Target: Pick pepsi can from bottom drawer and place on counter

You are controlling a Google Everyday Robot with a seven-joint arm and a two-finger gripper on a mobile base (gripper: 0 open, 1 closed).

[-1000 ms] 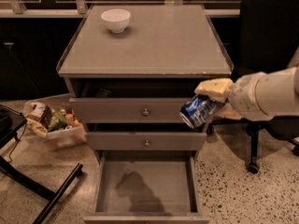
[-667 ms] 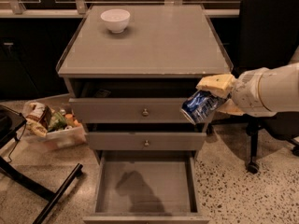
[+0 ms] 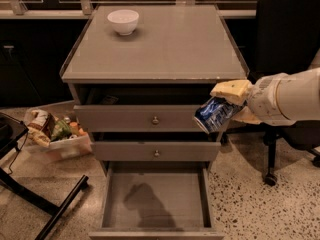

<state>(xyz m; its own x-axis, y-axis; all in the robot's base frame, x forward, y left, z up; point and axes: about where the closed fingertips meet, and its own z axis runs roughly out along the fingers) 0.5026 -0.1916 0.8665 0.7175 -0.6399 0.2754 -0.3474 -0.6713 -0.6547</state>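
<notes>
**Can held at the cabinet's right front corner, below the counter's rim**

The gripper [image 3: 226,105] reaches in from the right on a white arm [image 3: 285,98]. Its pale fingers [image 3: 229,90] pinch the pepsi can [image 3: 214,115] from above and below.

The can hangs in the air in front of the right end of the top drawer [image 3: 135,118]. It is just under the counter's front edge and well above the bottom drawer [image 3: 185,196]. It touches neither.

Its long axis is tilted. One round end points down and to the left, toward the drawer fronts, and the other end runs up and to the right into the gripper.

The counter [image 3: 165,49] has a thin raised rim all round. Its front right corner sits just above and left of the gripper. A white bowl [image 3: 123,21] stands near the back left corner, so most of the surface is bare.

The bottom drawer is pulled fully out, with only a shadow on its grey floor. The top drawer is partly open, and the middle drawer [image 3: 156,151] is slightly open.

To the right, a dark office chair [image 3: 287,39] stands close behind the arm. To the left, a bin of snacks [image 3: 55,134] and a black stand leg [image 3: 55,209] lie on the speckled floor [image 3: 250,204].
</notes>
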